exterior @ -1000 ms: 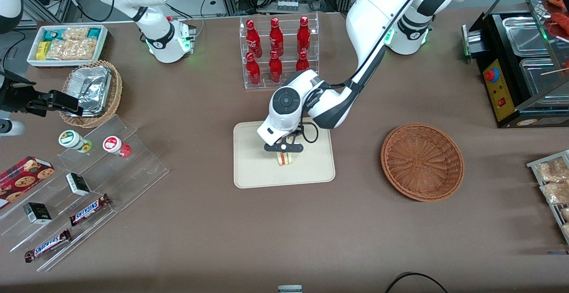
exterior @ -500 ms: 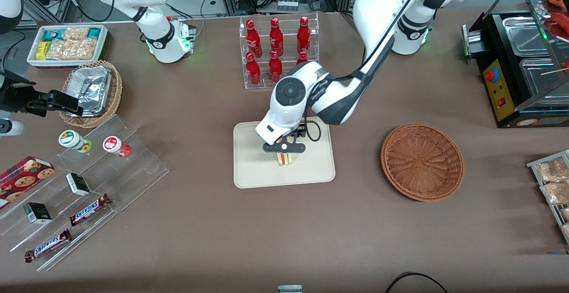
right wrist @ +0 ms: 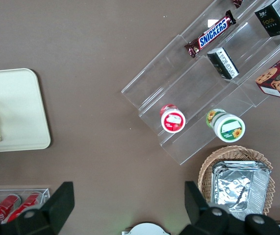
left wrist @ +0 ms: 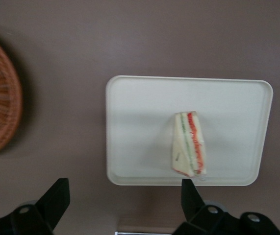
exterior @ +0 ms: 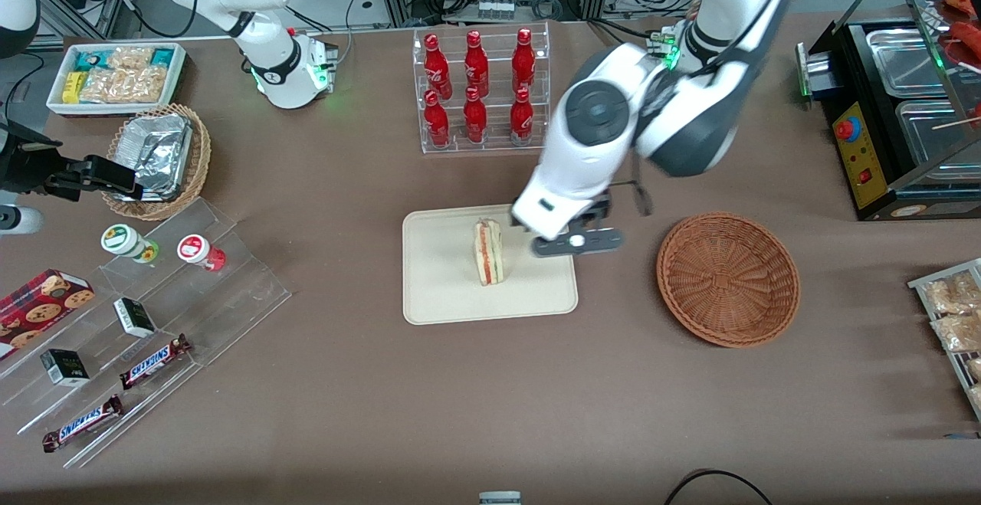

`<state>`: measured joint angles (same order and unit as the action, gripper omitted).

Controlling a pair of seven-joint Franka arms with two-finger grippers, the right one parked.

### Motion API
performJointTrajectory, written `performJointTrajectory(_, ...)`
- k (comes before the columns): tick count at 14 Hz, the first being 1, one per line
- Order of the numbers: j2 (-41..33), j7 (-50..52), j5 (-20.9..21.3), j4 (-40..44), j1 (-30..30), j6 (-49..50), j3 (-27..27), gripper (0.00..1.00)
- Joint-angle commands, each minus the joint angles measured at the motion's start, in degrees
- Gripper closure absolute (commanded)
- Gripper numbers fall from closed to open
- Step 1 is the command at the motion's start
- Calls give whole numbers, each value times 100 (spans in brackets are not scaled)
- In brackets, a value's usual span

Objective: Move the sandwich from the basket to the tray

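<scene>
- The sandwich (exterior: 488,252) is seen standing on its edge in the middle of the tray (exterior: 437,290), its red and green filling stripes turned upward; nothing is touching it
- The tray is laid flat near the centre of the tabletop, roughly midway between the edge nearest the front camera and the edge where the arms are mounted
- The gripper (exterior: 576,242) is held in the air over the tray edge that faces the basket (exterior: 728,279), beside the sandwich and apart from it
- In the left wrist view the claw's fingers (left wrist: 56,198) are spread wide with nothing between them, and the sandwich (left wrist: 190,143) and tray (left wrist: 130,127) are seen well below
- The basket is set on the table toward the working arm's end, near the tray but not touching it, and nothing is seen inside it
</scene>
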<state>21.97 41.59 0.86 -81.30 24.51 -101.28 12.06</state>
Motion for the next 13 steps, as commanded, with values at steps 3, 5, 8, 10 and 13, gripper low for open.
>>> performJointTrajectory(3,-1105,-703,37,-1044,-814,64,25,0)
performJointTrajectory(5,-1413,-1125,46,-1326,-1192,64,25,0)
performJointTrajectory(8,-1800,-1854,38,-1625,-1798,126,25,0)
performJointTrajectory(10,-1950,-2259,38,-1757,-2080,126,25,0)
performJointTrajectory(13,-2082,-2795,37,-1775,-2449,239,25,0)
